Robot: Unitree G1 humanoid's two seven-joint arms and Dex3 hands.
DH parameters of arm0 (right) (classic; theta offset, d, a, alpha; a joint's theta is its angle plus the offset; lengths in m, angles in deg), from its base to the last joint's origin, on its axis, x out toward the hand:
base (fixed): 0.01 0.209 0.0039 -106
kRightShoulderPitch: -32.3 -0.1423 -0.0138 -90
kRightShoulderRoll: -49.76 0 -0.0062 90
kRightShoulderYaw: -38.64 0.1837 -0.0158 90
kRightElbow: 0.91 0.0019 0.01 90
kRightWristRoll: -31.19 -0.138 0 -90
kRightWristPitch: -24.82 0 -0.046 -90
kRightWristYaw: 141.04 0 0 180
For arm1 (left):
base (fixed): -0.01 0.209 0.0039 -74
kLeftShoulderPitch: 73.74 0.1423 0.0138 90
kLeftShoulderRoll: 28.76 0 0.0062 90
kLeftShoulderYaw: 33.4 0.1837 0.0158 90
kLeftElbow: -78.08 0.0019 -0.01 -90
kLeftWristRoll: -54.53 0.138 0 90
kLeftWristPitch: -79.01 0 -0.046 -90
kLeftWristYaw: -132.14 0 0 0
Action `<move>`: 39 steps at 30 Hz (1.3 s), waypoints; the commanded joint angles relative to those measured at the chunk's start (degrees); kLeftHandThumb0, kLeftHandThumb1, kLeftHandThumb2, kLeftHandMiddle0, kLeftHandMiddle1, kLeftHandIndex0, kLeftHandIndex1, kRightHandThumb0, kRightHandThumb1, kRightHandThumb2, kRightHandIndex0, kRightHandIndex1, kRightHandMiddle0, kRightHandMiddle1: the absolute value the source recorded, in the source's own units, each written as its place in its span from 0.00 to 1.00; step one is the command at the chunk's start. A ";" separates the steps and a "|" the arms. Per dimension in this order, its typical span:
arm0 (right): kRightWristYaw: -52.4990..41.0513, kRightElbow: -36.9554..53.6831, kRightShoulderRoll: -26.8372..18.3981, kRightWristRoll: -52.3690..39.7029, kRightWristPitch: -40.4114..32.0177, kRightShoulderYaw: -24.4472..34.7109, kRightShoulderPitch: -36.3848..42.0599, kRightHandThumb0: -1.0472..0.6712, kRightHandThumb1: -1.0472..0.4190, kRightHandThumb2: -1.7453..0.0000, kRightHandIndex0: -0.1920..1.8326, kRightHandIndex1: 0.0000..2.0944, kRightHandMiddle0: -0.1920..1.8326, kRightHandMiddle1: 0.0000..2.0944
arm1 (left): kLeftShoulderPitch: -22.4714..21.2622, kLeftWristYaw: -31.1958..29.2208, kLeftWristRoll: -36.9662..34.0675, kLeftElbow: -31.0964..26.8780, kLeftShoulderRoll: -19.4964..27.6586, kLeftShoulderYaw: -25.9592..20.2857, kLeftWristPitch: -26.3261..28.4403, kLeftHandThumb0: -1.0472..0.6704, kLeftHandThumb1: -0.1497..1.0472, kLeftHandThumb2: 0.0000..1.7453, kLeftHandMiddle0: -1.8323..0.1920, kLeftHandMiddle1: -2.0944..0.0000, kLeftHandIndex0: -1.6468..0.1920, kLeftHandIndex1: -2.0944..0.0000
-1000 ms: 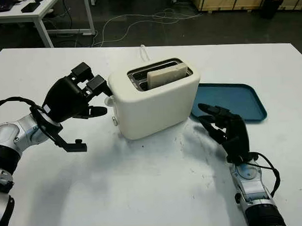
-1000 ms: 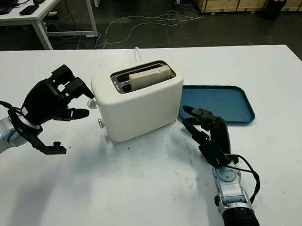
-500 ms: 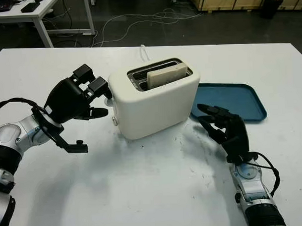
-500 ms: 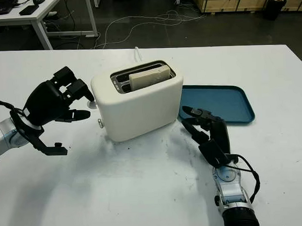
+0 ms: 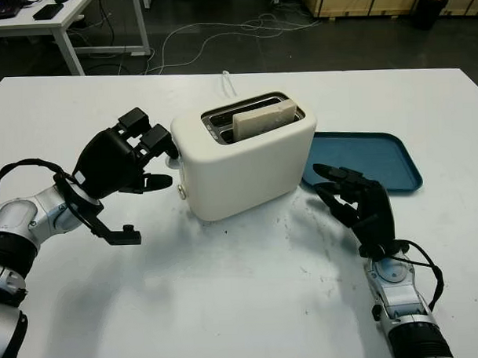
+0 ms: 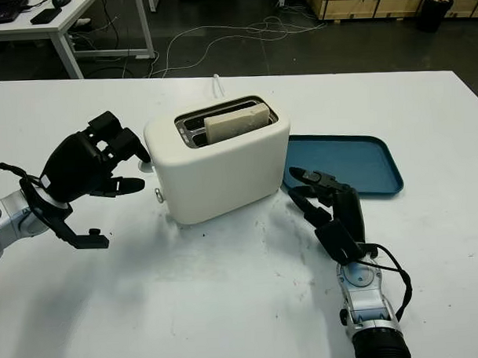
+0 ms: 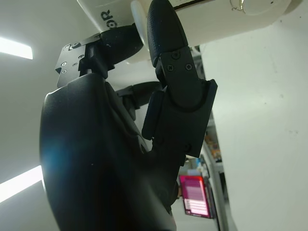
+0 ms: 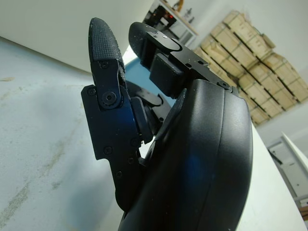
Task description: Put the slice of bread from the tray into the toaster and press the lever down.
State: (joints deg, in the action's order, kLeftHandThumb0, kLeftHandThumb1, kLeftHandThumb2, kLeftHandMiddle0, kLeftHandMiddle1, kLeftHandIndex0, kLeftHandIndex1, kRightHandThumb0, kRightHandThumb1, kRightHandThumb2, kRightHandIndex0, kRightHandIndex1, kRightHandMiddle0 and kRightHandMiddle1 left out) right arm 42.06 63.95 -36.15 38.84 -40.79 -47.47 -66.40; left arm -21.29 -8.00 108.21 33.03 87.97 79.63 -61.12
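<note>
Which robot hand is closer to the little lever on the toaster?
Left. The left hand is right at the lever on the toaster's end. The right hand is on the toaster's other side, by the blue tray.

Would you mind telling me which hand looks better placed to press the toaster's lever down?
Probably the left hand: it is beside the toaster at the end with the lever. The right hand is open at the opposite end.

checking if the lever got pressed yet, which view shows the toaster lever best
The left wrist view: the lever sits right at the left hand's fingertips, against the toaster end wall. In both eye views that hand covers most of the lever, so its height is hard to judge. The right wrist view has a little of the toaster's side.
</note>
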 commanded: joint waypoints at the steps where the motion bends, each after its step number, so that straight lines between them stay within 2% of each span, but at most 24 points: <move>1: -0.04 0.12 0.01 -0.61 -0.13 0.30 0.08 0.21 0.09 0.90 0.45 0.32 0.56 0.00 | 0.08 -0.11 0.64 0.35 -0.40 1.06 0.14 0.17 0.89 0.39 0.82 0.17 0.90 0.17; 7: -0.02 0.95 -0.24 -0.29 -0.55 0.32 0.77 0.20 0.09 0.90 0.45 0.32 0.56 0.00 | 0.84 -0.29 -0.03 0.42 -1.13 1.16 -0.05 0.16 0.89 0.37 0.79 0.17 0.90 0.17; 13: -0.15 1.12 -0.18 -0.68 0.13 0.58 1.55 0.21 0.09 0.90 0.45 0.33 0.56 0.00 | 3.27 0.97 -2.18 5.11 -6.62 2.17 -1.20 0.15 0.89 0.32 0.79 0.17 0.89 0.17; 17: -0.08 1.06 -0.36 -0.28 0.37 0.51 1.59 0.21 0.09 0.90 0.44 0.33 0.56 0.00 | 3.90 2.72 -3.28 10.29 -11.64 3.91 -1.59 0.13 0.89 0.26 0.75 0.17 0.81 0.17; 20: -0.38 1.36 -0.19 -0.59 -0.07 0.46 1.55 0.21 0.09 0.90 0.44 0.33 0.56 0.00 | 5.30 -2.13 -6.30 12.13 -14.14 4.58 -0.96 0.10 0.89 0.22 0.68 0.17 0.73 0.20; 22: -0.55 1.68 0.02 -0.84 -0.68 0.45 1.62 0.21 0.09 0.90 0.44 0.33 0.56 0.00 | 6.02 -1.98 -6.81 12.83 -15.31 5.44 -0.87 0.09 0.89 0.19 0.64 0.17 0.67 0.24; 29: -0.55 1.18 0.36 -0.79 0.03 0.36 1.50 0.21 0.09 0.90 0.45 0.32 0.56 0.00 | 6.92 -2.35 -8.63 14.54 -16.09 7.10 -0.97 0.07 0.89 0.18 0.60 0.17 0.60 0.29; 39: -0.42 0.70 0.66 -0.71 0.50 0.40 1.40 0.21 0.09 0.90 0.45 0.32 0.56 0.00 | 6.01 -3.30 -9.36 14.67 -14.17 7.54 -0.95 0.07 0.89 0.16 0.60 0.17 0.62 0.27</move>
State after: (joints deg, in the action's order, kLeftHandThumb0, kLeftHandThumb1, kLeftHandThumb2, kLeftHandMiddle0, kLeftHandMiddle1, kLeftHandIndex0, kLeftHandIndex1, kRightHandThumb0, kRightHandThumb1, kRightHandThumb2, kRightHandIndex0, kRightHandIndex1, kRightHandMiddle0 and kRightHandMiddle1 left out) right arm 41.49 64.56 -35.64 38.77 -40.77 -47.24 -64.92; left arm -16.47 -6.12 96.19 46.82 75.48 84.15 -62.07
